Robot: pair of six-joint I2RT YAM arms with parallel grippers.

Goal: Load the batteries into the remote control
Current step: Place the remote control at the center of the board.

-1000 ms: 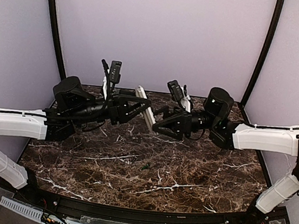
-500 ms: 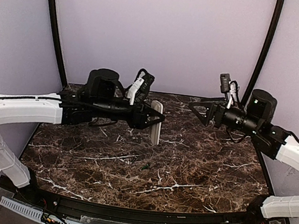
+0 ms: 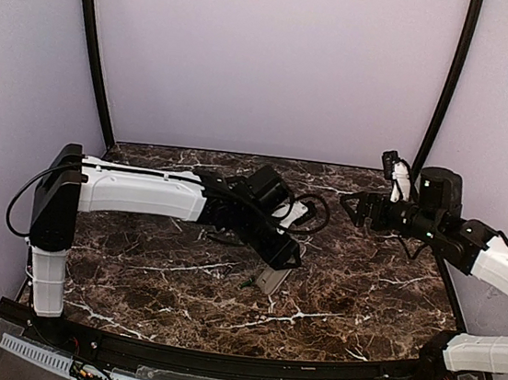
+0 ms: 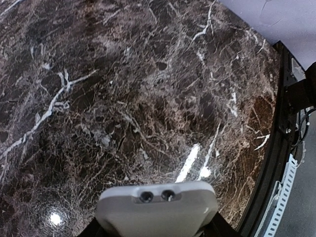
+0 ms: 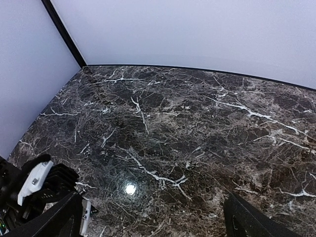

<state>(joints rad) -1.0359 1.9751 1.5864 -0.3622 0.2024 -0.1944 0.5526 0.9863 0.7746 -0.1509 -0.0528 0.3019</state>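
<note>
One battery point(image 3: 247, 283) lies loose on the marble table point(image 3: 361, 296), near the middle and just left of the remote point(image 3: 271, 280). That puts the job, by my reckoning, at an early stage. I can find no second battery in any view, and I cannot tell whether one is already inside the remote.

My left gripper point(image 3: 278, 262) is clenched on the remote, holding it tilted with its lower end close above the table; whether it touches the table I cannot tell. From my left wrist I see only the remote's rounded pale end with two small holes, so the battery bay is hidden from me.

Far to the right, my right gripper point(image 3: 348, 207) hangs above the table with its fingers point(image 5: 57, 217) spread wide and nothing between them.

Left to do, as I judge it: get the bay exposed and facing up, pick up the loose battery, seat it, and find the other one.
</note>
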